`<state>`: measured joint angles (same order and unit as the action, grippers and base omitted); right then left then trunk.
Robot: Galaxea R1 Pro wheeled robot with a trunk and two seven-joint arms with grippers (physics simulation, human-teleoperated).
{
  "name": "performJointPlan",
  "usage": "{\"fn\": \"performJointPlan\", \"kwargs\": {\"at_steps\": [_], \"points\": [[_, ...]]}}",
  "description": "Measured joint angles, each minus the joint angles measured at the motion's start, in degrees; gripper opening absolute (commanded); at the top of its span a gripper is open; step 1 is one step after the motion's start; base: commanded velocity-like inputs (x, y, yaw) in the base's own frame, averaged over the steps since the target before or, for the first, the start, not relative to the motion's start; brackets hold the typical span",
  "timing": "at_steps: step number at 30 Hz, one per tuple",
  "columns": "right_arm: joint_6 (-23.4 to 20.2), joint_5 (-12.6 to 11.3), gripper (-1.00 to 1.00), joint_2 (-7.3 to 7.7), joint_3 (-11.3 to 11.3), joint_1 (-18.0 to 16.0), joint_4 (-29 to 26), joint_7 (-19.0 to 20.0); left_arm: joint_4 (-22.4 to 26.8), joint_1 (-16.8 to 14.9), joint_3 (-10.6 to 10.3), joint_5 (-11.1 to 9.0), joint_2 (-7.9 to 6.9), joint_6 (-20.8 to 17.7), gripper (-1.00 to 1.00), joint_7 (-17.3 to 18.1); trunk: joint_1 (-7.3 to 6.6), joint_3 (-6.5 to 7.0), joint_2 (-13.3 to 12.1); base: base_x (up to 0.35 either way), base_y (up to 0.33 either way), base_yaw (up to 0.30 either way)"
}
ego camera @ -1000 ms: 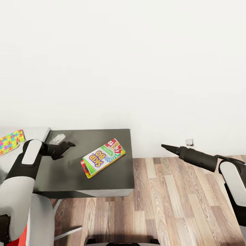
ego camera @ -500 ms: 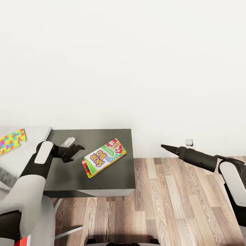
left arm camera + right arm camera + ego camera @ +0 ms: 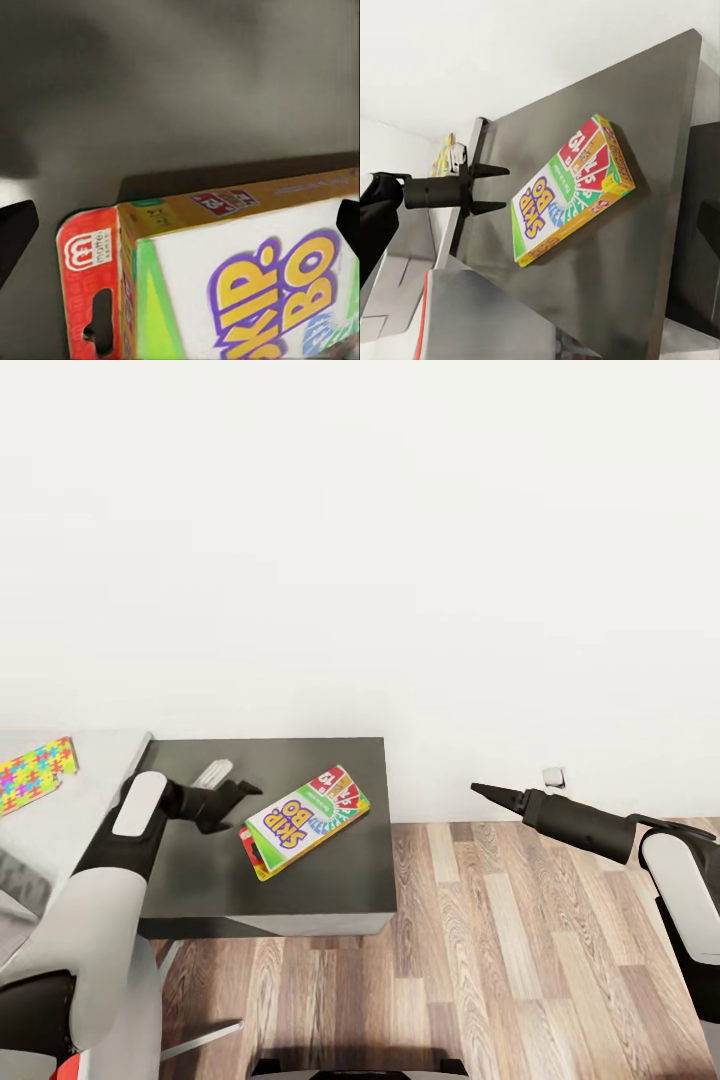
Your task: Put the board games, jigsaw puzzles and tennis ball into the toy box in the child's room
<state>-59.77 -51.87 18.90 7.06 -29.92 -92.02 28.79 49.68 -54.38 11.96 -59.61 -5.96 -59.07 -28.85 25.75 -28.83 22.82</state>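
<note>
1. The SKIP-BO game box (image 3: 304, 820) is lying flat on the dark grey cabinet (image 3: 340, 880), with its printed face turned up. It is sitting a little towards the right half of the cabinet top and is turned at a slant to the cabinet edges.
2. In the left wrist view the SKIP-BO game box (image 3: 240, 277) is showing its red hanging tab and a yellow side, and it is resting on the dark surface.
3. The left gripper (image 3: 240, 800) is hovering above the cabinet, just beside the red-tab end of the box and apart from it. Its two fingers are spread with a clear gap, as the right wrist view is showing (image 3: 491, 187), and it is holding nothing.
4. A jigsaw puzzle (image 3: 35, 772) is lying on the pale grey table (image 3: 100, 760), which is standing beside the cabinet on the side far from the box.
5. The right gripper (image 3: 485, 791) is hanging over the wood-plank floor (image 3: 500, 960), well apart from the cabinet on its other side. Its fingers are looking like one closed point, with nothing between them.
6. Behind the cabinet a plain white wall (image 3: 360, 540) is rising, and a small white socket (image 3: 554, 776) is sitting low on it.
</note>
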Motion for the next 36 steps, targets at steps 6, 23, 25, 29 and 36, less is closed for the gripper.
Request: {"fn": "performJointPlan", "kwargs": {"at_steps": [6,23,25,29,36], "points": [[0.0,0.0,1.0,0.0,0.0,0.0,0.0,-0.01,-0.06,-0.1,-0.02,-3.03,0.2,-0.05,1.0,-0.03,0.0,0.0,0.0,0.0,0.0,0.0],[0.0,0.0,1.0,-0.01,0.0,0.0,0.0,0.02,-0.06,0.02,0.0,-7.42,-0.18,-0.09,1.0,-0.09,0.0,0.0,0.0,0.0,0.0,0.0],[0.0,0.0,1.0,-0.01,0.0,0.0,0.0,0.03,-0.06,0.06,0.0,-7.5,-0.22,-0.1,1.0,-0.09,0.0,0.0,0.0,0.0,0.0,0.0],[0.0,0.0,1.0,0.01,0.0,0.0,0.0,0.01,-0.06,0.1,-0.02,-7.63,-0.28,-0.1,1.0,-0.09,0.0,0.0,0.0,0.0,0.0,0.0],[0.0,0.0,1.0,0.03,0.0,0.0,0.0,0.0,-0.09,0.16,-0.07,-7.79,-0.35,-0.1,1.0,-0.1,0.0,0.0,0.0,0.0,0.0,0.0]]}}
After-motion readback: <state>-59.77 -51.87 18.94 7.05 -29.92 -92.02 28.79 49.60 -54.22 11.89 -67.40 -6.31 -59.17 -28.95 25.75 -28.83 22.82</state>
